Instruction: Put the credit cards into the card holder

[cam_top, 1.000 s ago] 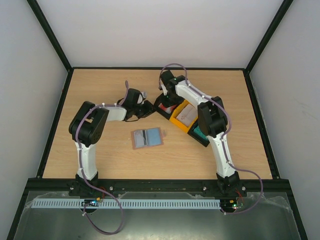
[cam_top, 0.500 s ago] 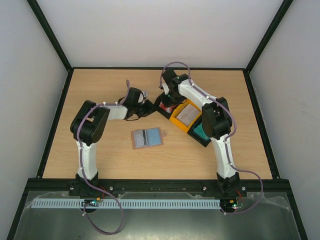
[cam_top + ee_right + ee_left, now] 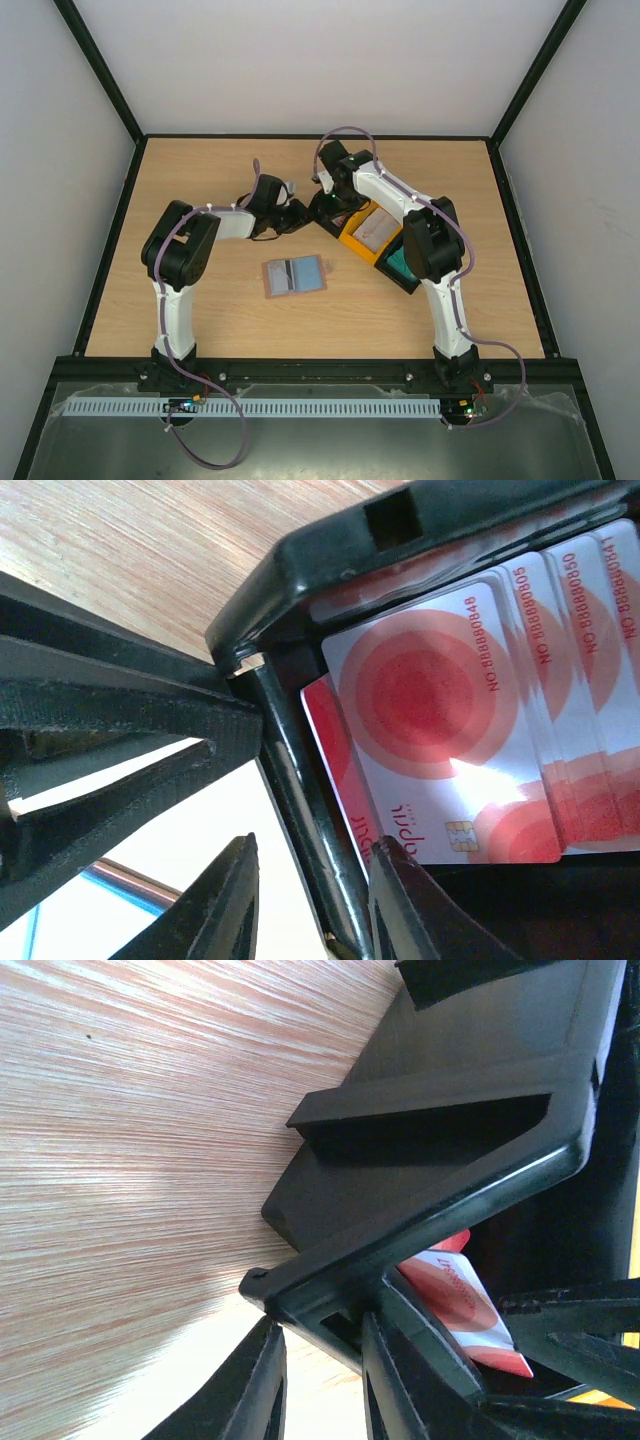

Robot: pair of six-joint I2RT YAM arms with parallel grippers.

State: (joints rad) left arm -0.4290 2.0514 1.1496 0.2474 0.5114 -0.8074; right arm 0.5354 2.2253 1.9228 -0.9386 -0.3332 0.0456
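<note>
Left claw (image 3: 320, 1325) is clenching the black tray (image 3: 450, 1060) at its corner; right claw (image 3: 315, 848) is straddling its rim, grip unclear. Right wrist view alone is showing stacked credit cards (image 3: 440, 710).

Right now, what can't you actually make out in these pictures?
- Top view: card holder too small to tell whether its pockets hold cards.
- Right wrist view: credit cards cut off at the edge; count unclear.
- Left wrist view: black tray hides most of one card.

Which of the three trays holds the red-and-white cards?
The black tray at the row's far-left end, red-and-white cards stacked inside. The middle tray is orange; the other black tray holds a teal card.
</note>
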